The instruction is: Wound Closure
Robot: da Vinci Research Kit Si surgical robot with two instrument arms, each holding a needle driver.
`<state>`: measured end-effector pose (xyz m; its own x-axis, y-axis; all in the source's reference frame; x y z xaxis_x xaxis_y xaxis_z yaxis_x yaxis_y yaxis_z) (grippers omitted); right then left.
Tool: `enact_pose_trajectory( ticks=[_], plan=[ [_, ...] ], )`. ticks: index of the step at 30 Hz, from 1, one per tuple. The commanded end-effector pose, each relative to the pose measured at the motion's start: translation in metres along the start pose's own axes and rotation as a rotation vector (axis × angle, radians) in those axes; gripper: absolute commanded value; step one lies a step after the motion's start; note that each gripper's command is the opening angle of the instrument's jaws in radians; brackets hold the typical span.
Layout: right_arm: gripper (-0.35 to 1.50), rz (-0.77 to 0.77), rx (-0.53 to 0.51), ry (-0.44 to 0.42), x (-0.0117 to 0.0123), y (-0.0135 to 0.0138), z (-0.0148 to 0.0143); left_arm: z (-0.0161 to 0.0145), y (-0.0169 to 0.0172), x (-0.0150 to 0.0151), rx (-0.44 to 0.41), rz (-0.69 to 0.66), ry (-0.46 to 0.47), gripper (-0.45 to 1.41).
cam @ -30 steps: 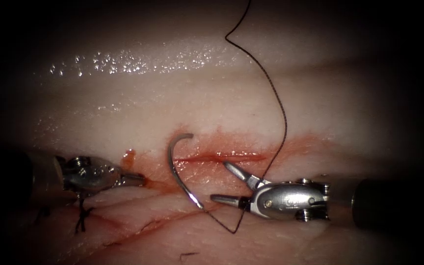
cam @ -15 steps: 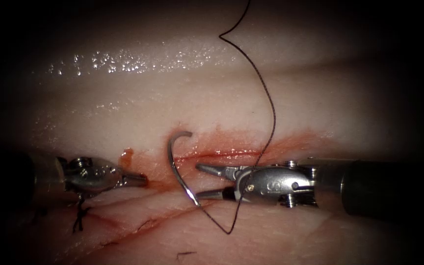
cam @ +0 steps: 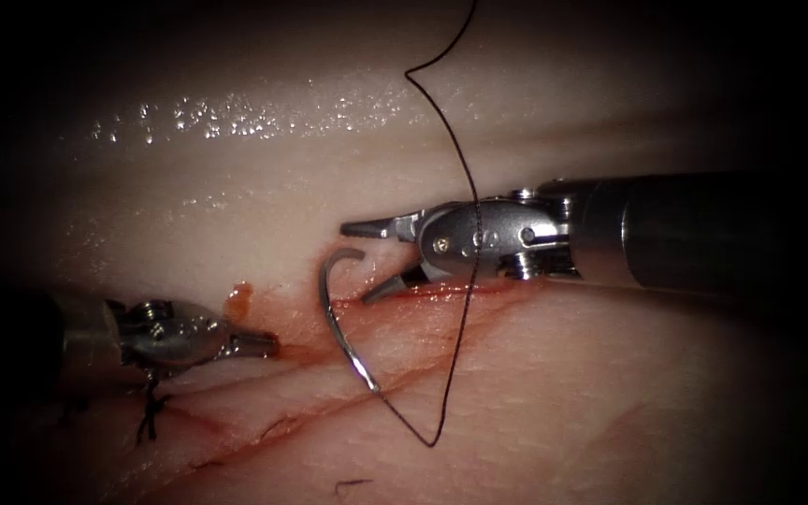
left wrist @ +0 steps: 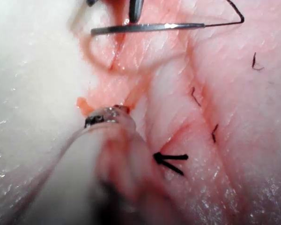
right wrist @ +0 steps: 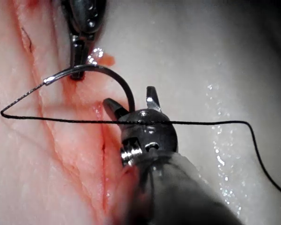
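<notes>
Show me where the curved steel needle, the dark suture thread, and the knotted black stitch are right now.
Curved steel needle (cam: pixel 330 313): endoscope view, middle of its arc, left end of the cut.
Dark suture thread (cam: pixel 461 309): endoscope view, strand crossing the cut.
Knotted black stitch (cam: pixel 151 411): endoscope view, on the knot, below the left tool.

Two tools (left, right), one needle, one thread.

The needle is seen stuck in the tissue at the cut's left end, between the left claw and the right claw; the thread is draped across the right claw.
</notes>
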<state>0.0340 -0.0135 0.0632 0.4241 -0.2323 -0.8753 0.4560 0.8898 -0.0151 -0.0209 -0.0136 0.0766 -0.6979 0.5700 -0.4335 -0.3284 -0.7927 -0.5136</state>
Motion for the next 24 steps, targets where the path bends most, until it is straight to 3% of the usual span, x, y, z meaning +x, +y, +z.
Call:
enact_pose_trajectory(
  ticks=[1, 5, 9, 17, 21, 24],
  plan=[
    [1.10, 0.007, -0.006, 0.003, 0.0004, 0.0013, 0.0005, 0.0010, 0.0001, 0.0000, -0.001, 0.001, 0.001, -0.45],
    [1.25, 0.007, 0.026, 0.027, 0.0009, 0.0013, 0.0012, 0.0011, 0.0001, 0.0000, 0.001, 0.001, 0.001, -0.45],
    [1.26, -0.070, 0.069, 0.048, 0.0014, 0.0014, 0.0020, 0.0011, 0.0001, 0.0000, 0.001, 0.001, 0.001, -0.45],
    [1.01, -0.313, 0.174, 0.045, 0.0015, 0.0016, 0.0026, 0.0012, 0.0001, -0.0002, 0.003, 0.002, 0.002, -0.45],
    [0.86, -0.351, 0.198, 0.051, 0.0018, 0.0016, 0.0029, 0.0012, 0.0001, -0.0003, 0.003, 0.003, 0.002, -0.45],
    [0.86, -0.368, 0.196, 0.053, 0.0023, 0.0015, 0.0033, 0.0012, 0.0001, -0.0003, 0.003, 0.003, 0.002, -0.45]
  ],
)
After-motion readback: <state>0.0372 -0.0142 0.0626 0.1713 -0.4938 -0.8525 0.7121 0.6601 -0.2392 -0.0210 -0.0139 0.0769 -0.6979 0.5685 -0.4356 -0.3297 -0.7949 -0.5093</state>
